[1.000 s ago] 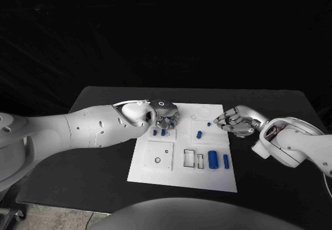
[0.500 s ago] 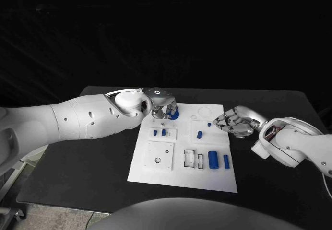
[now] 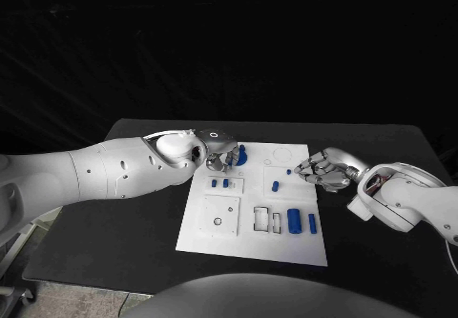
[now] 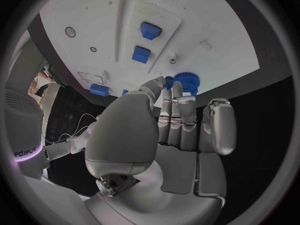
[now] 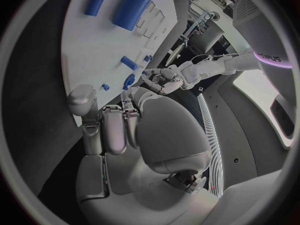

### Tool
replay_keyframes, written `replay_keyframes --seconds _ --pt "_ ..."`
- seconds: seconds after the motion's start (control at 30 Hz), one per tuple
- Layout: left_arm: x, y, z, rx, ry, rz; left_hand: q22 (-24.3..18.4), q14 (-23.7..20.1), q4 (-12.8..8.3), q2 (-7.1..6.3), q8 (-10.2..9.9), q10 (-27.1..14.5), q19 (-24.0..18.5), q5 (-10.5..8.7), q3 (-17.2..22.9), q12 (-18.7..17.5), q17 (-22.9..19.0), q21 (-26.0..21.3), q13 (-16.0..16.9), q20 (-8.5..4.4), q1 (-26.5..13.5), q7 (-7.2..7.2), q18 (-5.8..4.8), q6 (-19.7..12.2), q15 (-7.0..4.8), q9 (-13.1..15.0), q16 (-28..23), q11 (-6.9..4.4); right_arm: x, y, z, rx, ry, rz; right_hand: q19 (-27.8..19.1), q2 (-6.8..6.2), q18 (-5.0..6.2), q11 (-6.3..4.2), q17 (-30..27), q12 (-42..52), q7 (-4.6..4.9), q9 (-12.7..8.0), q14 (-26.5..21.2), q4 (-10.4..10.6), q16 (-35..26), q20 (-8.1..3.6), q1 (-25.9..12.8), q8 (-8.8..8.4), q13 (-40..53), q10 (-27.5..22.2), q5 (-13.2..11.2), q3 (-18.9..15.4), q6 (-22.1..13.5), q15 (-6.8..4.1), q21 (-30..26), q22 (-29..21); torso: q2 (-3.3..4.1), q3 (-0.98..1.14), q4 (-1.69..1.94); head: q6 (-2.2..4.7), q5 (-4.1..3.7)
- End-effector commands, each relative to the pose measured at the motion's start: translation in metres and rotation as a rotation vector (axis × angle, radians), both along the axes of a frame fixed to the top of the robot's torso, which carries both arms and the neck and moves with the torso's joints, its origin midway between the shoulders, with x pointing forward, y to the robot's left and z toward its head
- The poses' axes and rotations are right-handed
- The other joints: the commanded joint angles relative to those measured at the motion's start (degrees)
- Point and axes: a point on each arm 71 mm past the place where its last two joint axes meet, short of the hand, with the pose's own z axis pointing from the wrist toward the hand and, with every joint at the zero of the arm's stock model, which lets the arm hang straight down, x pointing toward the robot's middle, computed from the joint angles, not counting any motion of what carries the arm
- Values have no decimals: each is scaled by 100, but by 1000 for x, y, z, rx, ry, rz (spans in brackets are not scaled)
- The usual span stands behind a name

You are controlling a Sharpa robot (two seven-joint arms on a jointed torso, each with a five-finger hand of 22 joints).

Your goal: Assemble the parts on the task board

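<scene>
Currently, left hand (image 3: 222,154) pinched a blue gear (image 3: 239,156) at the task board (image 3: 250,237) far edge, apparently for seating. Right hand (image 3: 323,171) hovered curled, seemingly empty, beside the board.

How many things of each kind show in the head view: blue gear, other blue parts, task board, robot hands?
Blue gear: 1
Other blue parts: 6
White task board: 1
Left hand, right hand: 2
Total: 10

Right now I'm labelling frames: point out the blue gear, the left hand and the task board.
blue gear (image 4: 185,79), left wrist view, toothed top.
left hand (image 3: 224,151), head view, middle of the hand.
task board (image 3: 250,248), head view, bare near edge.
</scene>
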Motion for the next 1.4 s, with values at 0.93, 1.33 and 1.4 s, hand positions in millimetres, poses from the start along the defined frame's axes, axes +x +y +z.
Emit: replay_keyframes --seconds 0.93,1.33,1.4 --pt "-1 1 -8 27 42 22 1160 -27 -14 -14 -40 44 -21 -24 3 0 -44 -47 17 -8 20 8 -54 52 -11 -12 -37 9 -2 -2 -8 -6 42 6 -54 -18 67 8 340 -79 13 10 166 -16 -50 20 18 29 287 -86 27 55 61 45 -99 440 0 4 -3 1 3" --pt "-1 0 -8 27 51 24 1157 -34 -12 -13 -43 45 -27 -23 4 -3 -59 -57 18 -9 18 9 -51 49 -10 -14 -44 10 -2 -2 -8 -1 35 3 -65 -18 70 11 324 -109 16 11 157 -24 -70 22 19 31 256 -120 31 66 67 48 -124 436 -8 3 -5 1 -27" --pt "-1 0 -8 27 53 25 1157 -34 -12 -13 -43 45 -27 -23 4 -3 -59 -57 18 -9 18 9 -51 49 -10 -14 -44 10 -2 -1 -8 1 32 3 -65 -18 70 11 324 -109 16 11 157 -24 -70 22 19 31 256 -120 31 66 67 48 -124 436 -11 4 -5 1 -31"
